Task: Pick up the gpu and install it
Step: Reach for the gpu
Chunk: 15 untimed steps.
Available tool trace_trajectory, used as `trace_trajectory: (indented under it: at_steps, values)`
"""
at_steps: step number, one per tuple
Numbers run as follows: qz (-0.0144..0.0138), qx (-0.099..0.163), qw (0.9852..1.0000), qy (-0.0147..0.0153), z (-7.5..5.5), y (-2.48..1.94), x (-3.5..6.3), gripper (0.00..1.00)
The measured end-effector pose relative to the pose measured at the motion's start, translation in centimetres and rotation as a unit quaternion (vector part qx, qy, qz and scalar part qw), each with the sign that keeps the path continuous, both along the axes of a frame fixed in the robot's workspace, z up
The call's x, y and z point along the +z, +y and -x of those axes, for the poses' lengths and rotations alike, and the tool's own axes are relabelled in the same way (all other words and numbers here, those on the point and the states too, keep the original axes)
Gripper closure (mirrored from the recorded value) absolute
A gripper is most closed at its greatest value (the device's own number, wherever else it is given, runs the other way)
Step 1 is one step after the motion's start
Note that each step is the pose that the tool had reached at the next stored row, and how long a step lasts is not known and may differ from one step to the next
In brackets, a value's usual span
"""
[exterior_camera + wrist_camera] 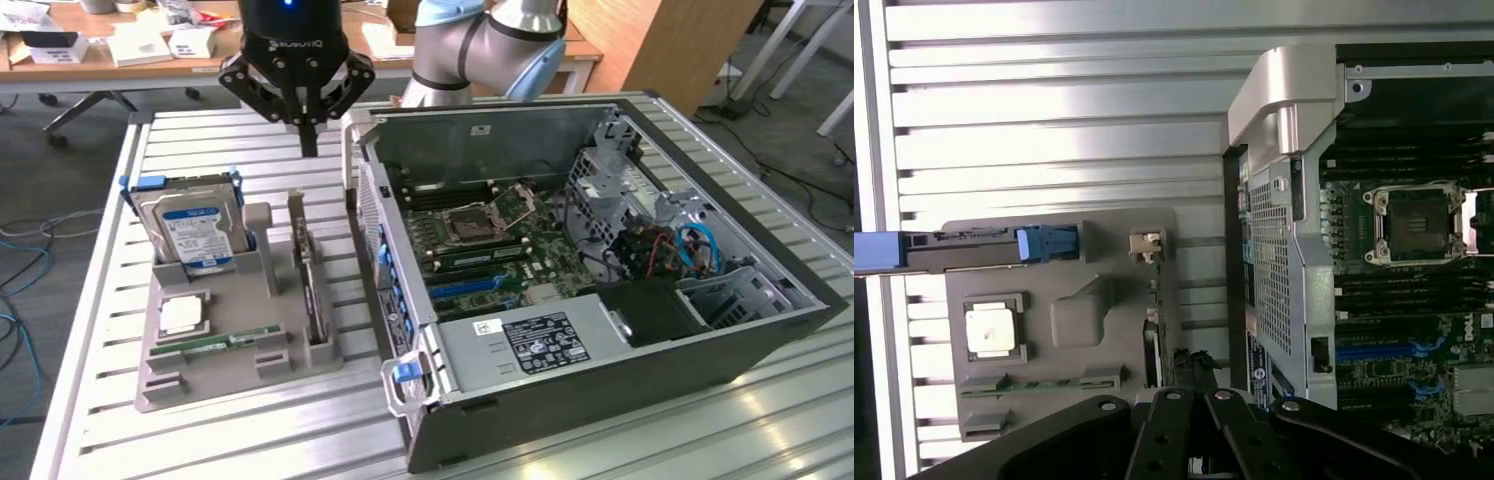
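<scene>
The gpu (pixel 308 285) stands on its edge in a slot of the grey holder (pixel 247 300), to the left of the open computer case (pixel 587 390) in the exterior view. It also appears edge-on in the wrist view as a thin dark card (pixel 1152 300). My gripper (pixel 310 148) hangs above the table behind the holder's far end, well above the card. Its fingers point down, shut, with nothing between them. In the wrist view the gripper (pixel 1194 385) sits just past the card's end. Blue slots (pixel 467 287) lie on the motherboard inside the case.
The holder also carries a silver hard drive (pixel 198 235) in a blue frame, a square processor (pixel 183 315) and a green RAM stick (pixel 214 343). The case's metal wall (pixel 367 190) rises close beside the holder. A cluttered desk (pixel 147 45) stands behind the slatted table (pixel 200 440).
</scene>
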State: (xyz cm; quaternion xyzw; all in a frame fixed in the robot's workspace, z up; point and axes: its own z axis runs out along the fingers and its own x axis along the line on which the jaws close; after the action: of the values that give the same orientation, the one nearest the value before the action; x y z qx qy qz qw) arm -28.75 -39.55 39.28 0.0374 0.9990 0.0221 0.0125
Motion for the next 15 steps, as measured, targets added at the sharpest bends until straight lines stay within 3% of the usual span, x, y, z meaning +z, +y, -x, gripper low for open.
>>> trace_trajectory:
  at_steps: [15]
  values:
    - [0.0000,0.000,1.0000,0.0000,0.03,0.00,0.00,0.89]
